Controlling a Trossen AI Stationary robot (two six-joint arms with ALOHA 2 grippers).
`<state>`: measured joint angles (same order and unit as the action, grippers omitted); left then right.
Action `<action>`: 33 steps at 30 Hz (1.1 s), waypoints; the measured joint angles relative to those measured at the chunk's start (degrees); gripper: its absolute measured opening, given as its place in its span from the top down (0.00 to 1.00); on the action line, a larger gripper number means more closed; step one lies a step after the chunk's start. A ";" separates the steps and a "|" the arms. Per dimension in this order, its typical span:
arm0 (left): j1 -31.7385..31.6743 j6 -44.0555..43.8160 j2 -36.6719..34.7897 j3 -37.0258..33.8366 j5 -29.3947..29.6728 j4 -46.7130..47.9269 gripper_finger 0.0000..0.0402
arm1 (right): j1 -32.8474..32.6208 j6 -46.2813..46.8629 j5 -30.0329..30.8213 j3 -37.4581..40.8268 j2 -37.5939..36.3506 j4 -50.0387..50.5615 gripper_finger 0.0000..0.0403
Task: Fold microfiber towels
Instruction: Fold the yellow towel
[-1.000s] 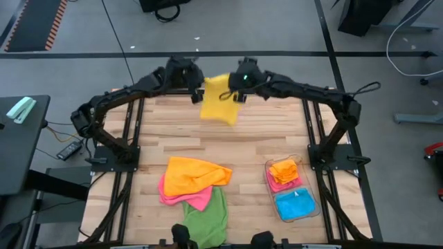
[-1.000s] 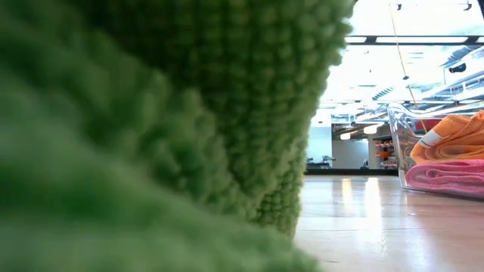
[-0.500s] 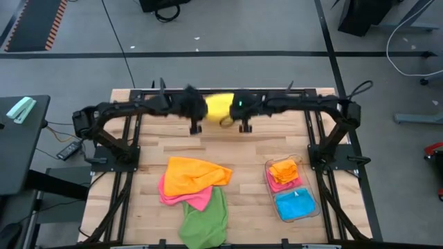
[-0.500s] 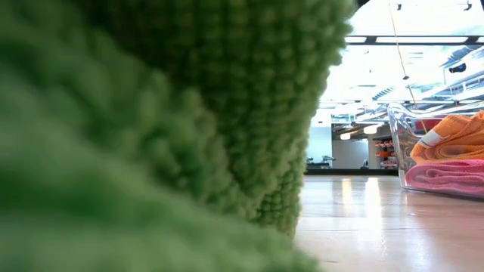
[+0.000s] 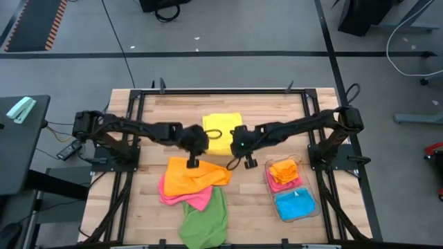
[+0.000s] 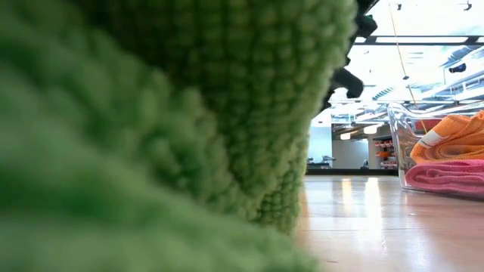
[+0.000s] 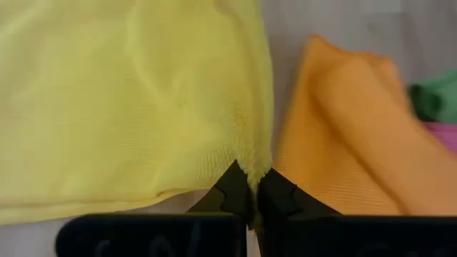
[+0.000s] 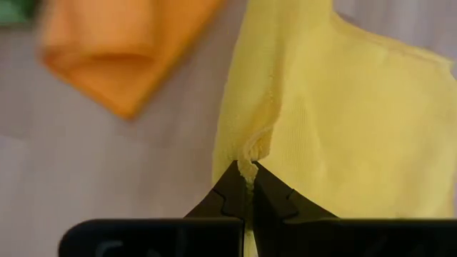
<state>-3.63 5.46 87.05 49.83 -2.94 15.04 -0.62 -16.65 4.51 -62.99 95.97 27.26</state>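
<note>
Both grippers' fingers pinch yellow towel [image 5: 220,133] | orange towel [image 5: 194,175] adjacent (green [image 6: 151,136] blocks low view)

You are looking past a green towel [image 6: 151,113] that lies right against the lens and fills most of the frame. Beyond its edge, the wooden table [image 6: 378,227] stretches away. On the far side of the green towel stands a clear bin [image 6: 399,143] holding a folded orange towel [image 6: 454,136] stacked on a pink towel [image 6: 450,177]. A dark piece of an arm [image 6: 349,75] pokes out just beside the green towel's upper edge.
</note>
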 joint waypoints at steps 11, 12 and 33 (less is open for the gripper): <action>7.50 -2.90 0.00 -0.88 -3.09 -1.92 0.91 | -6.25 3.43 -2.18 2.06 -0.06 -3.00 0.97; 7.20 -2.87 0.00 -0.88 -2.91 -1.99 0.91 | -5.90 3.35 -1.41 2.18 -0.06 -2.98 0.97; -6.35 -3.01 0.14 -0.93 5.76 -0.95 0.95 | 9.08 -5.53 5.96 1.93 -0.06 -5.96 0.97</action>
<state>-9.98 2.46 87.19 48.90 2.82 14.09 8.45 -22.18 10.47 -61.06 95.92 21.29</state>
